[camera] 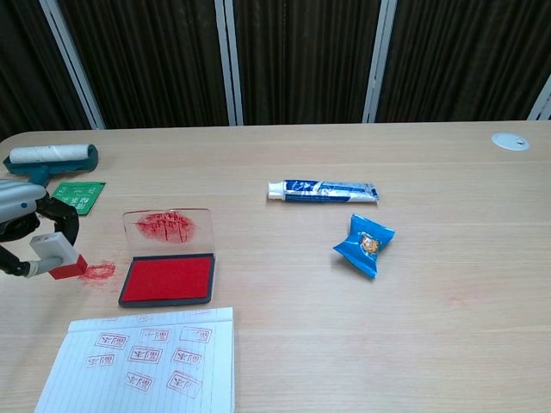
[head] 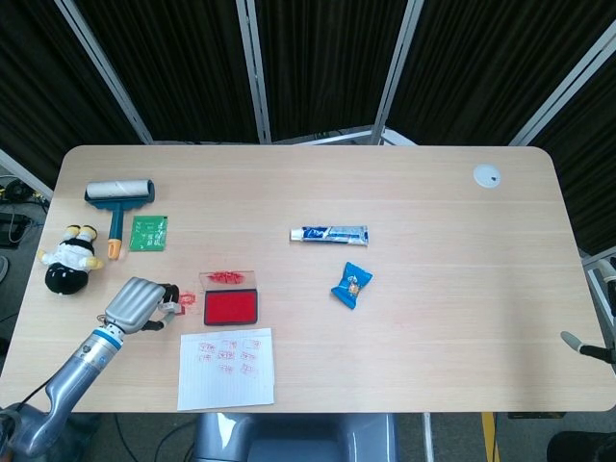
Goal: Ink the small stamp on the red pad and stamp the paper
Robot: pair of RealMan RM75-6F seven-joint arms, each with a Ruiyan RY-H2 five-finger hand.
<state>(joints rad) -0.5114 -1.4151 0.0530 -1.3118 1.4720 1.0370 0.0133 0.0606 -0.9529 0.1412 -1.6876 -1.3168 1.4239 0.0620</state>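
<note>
Head view
Left hand (head: 137,304): at the table's (head: 433,192) front-left; fingers curled around the stamp (head: 171,308).
Stamp: sticks out from the fingertips, red end toward the pad (head: 231,307); whether it touches the table I cannot tell.
Smear (head: 187,299): red ink on the table, just past the fingertips, between them and the pad.
Pad: red, open, one step beyond the smear; its clear lid (head: 227,277) lies flat on the far side, streaked red.
Paper (head: 227,367): nearer the front edge than the fingers, apart from them; rows of red stamp marks on its upper part.
Right hand: only a sliver of something at the right edge, too little to read.
Roller (head: 118,197), green packet (head: 149,233), plush toy (head: 67,260): behind the hand, far-left of the table.
Tube (head: 329,233), blue sachet (head: 352,284): well away from the fingers, mid-table.
White disc (head: 486,175): far-right corner.

Chest view
Left hand (camera: 26,232): at the left edge, partly cut off; dark fingers (camera: 57,222) grip the stamp (camera: 58,255).
Stamp: grey body tilted, red face low and close to the table.
Smear (camera: 99,271): just beside the stamp's red end.
Pad (camera: 168,279): near the fingers, past the smear; lid (camera: 167,227) behind it.
Paper (camera: 148,361): in front of the pad, marks in three rows.
Tube (camera: 323,191), sachet (camera: 364,244): well apart from the hand.
</note>
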